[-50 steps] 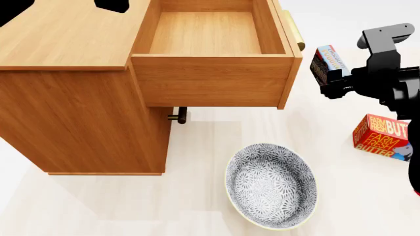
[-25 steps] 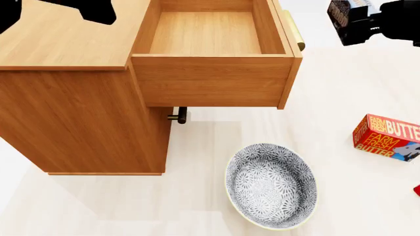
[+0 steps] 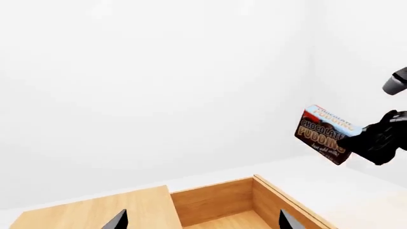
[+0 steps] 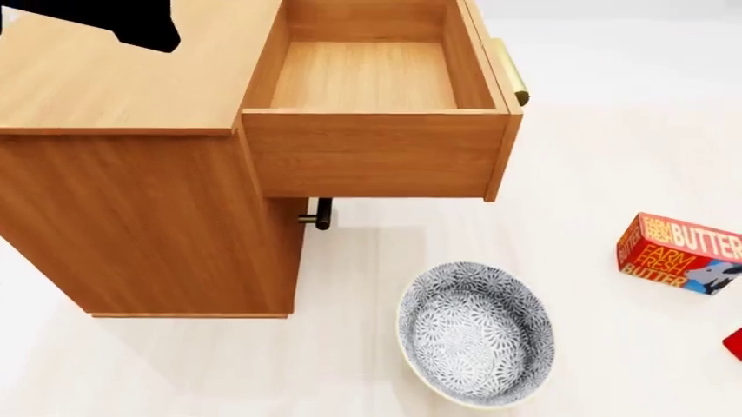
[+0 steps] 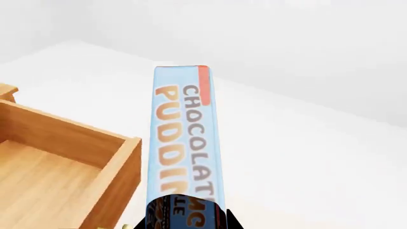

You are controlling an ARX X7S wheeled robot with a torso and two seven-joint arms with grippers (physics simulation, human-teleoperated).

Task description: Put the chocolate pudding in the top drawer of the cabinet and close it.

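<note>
The wooden cabinet point(image 4: 128, 191) stands at the left of the head view, with its top drawer point(image 4: 365, 78) pulled out, open and empty; its brass handle point(image 4: 510, 71) is on the right. The chocolate pudding point(image 5: 184, 143) is a thin box with a light blue edge, upright in my right gripper point(image 5: 188, 220), which is shut on it. In the left wrist view the pudding point(image 3: 324, 135) hangs in the air above and beyond the drawer point(image 3: 219, 210). Both are out of the head view. My left gripper point(image 3: 202, 224) is open above the cabinet top.
A patterned grey bowl point(image 4: 475, 330) lies on the floor in front of the drawer. A Farm Fresh Butter box point(image 4: 679, 252) lies at the right. A lower drawer's handle point(image 4: 315, 215) shows under the open drawer. A red thing point(image 4: 734, 343) sits at the right edge.
My right gripper has lifted the pudding up and out of the head view. The left arm has drawn toward the upper left corner. The view has shifted slightly.
</note>
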